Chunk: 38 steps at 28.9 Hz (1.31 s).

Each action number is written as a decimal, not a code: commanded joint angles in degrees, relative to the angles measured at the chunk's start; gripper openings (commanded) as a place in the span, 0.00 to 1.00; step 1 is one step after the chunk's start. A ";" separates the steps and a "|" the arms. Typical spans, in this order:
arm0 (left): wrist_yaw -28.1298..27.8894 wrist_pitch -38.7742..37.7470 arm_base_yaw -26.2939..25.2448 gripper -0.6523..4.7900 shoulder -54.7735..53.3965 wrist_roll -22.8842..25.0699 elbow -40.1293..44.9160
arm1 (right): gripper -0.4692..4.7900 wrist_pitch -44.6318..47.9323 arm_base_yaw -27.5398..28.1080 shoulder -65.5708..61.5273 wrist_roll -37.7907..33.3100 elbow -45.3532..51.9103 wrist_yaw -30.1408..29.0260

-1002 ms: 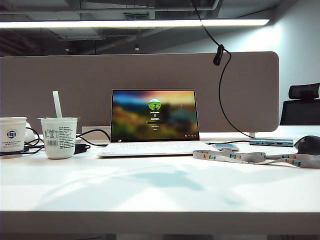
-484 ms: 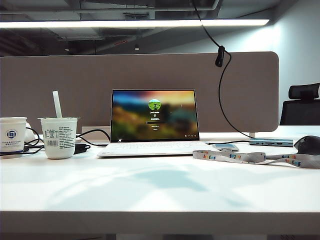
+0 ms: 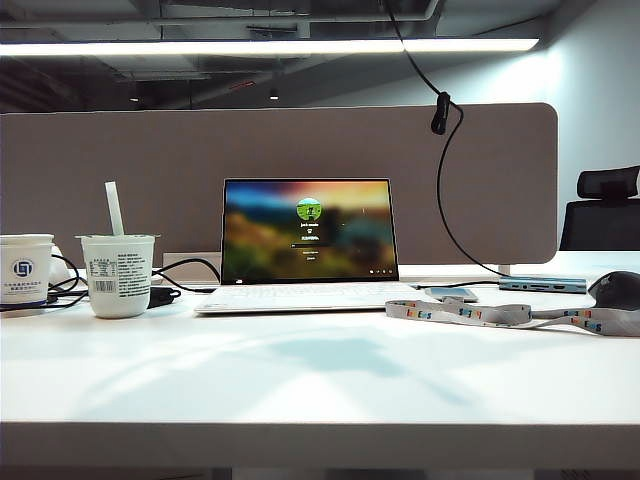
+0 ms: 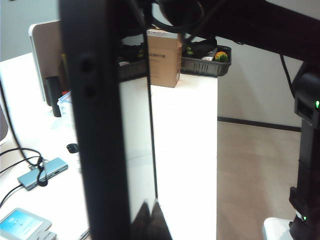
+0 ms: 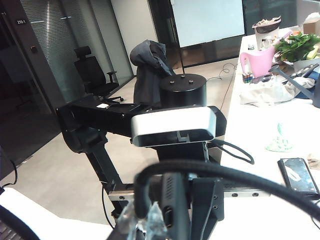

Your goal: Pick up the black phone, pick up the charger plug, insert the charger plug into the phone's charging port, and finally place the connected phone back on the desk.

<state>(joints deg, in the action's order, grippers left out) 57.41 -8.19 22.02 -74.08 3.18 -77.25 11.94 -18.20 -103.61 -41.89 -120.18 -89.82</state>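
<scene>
Apparently pre-insertion, aligning stage. Left gripper (image 4: 150,222) clamped on black phone (image 4: 100,125), held up off desk (image 3: 320,390), out of exterior view. Right gripper (image 5: 172,215) closed, black cable (image 5: 210,172) looping across it; charger plug itself not discernible. Next: line plug tip up with charging port, push straight in.

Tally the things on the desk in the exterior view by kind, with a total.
Cups: 2
Laptop: 1
Lanyard: 1
Hub: 1
Mouse: 1
Small flat device: 1
Total: 7
Neither end effector shows in that view.
</scene>
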 commanded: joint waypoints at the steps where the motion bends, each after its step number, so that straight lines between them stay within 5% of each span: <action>1: 0.50 2.25 -0.13 0.11 0.42 -0.39 -0.57 | 0.08 0.28 -0.07 0.26 1.68 -0.22 -0.09; 38: 2.86 3.15 -0.13 0.11 0.26 -0.46 -0.57 | 0.08 0.28 -1.49 -0.66 4.63 -0.22 0.83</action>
<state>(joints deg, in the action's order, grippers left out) 59.55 -7.05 21.89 -74.22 2.94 -77.25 11.66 -19.53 -104.55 -37.60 -120.18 -88.97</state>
